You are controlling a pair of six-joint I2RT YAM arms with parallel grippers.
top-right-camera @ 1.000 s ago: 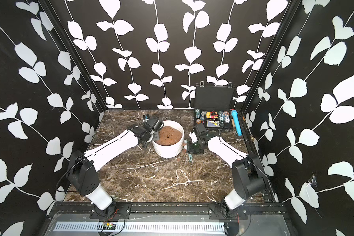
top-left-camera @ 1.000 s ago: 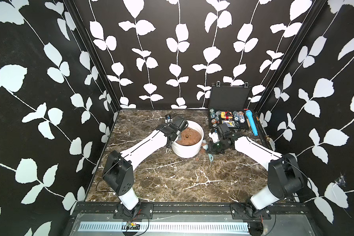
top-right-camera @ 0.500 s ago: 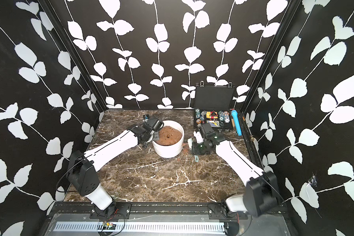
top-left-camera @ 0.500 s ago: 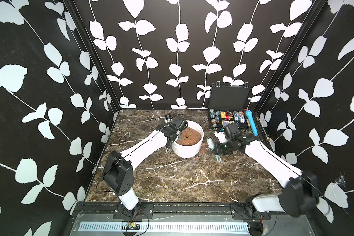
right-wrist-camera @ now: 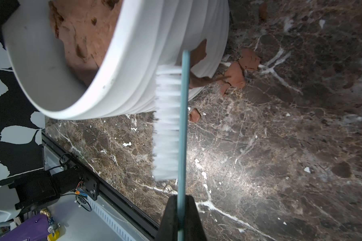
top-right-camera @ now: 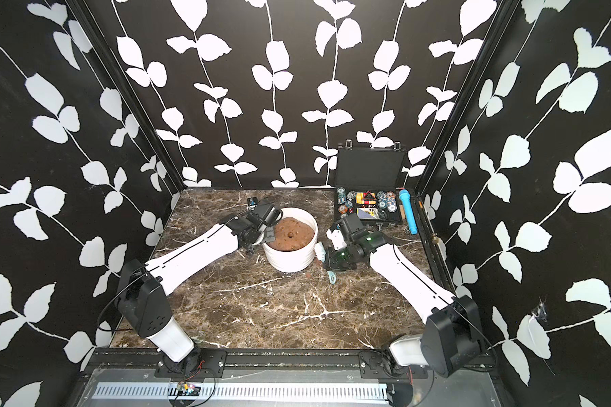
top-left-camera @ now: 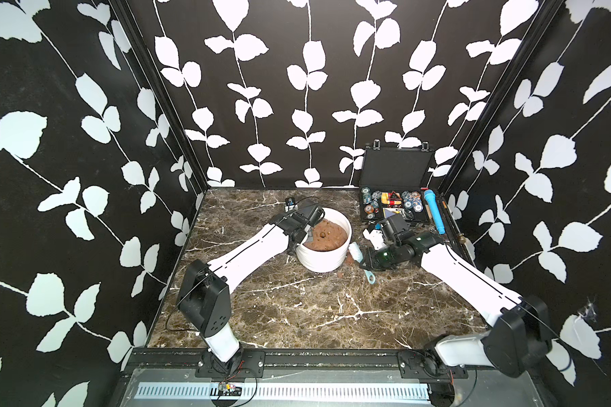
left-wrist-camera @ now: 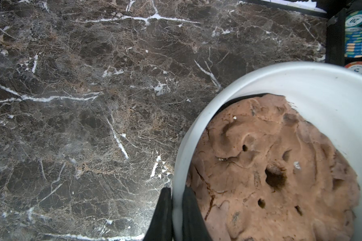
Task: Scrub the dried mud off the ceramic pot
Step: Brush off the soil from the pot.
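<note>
Near the middle of the table (top-left-camera: 297, 310), in both top views, the pot (top-left-camera: 327, 262) stands upright with a brown mound (top-left-camera: 327, 238) inside. The left gripper (top-left-camera: 307, 235) is clamped on the rim on its own side. The right gripper (top-left-camera: 367, 262) is just beside the pot on the opposite side and holds a brush (top-left-camera: 354, 252), white bristles turned to the wall. Reddish flakes (top-left-camera: 349, 260) lie on the marble at the pot's foot. From here I cannot tell whether any mud is left on the wall.

The left wrist view shows the grip plainly. The fingers (left-wrist-camera: 163, 208) are closed on the rim, one outside and one inside next to the mound. The outer wall is out of sight here, so this view says nothing of progress.

The right wrist view says most. The fingers (right-wrist-camera: 171, 215) are pinched together on the brush's thin blue handle. The far end of the bristles (right-wrist-camera: 167, 125) touches the ribbed wall. Just past the brush, low on the wall, a jagged patch of mud (right-wrist-camera: 200, 52) still clings, with a darker smear below it. Several flakes sit on the table beside the base.

I judge the scrubbing part done. Some mud is off, at least one patch remains, and the far side cannot be checked.
</note>
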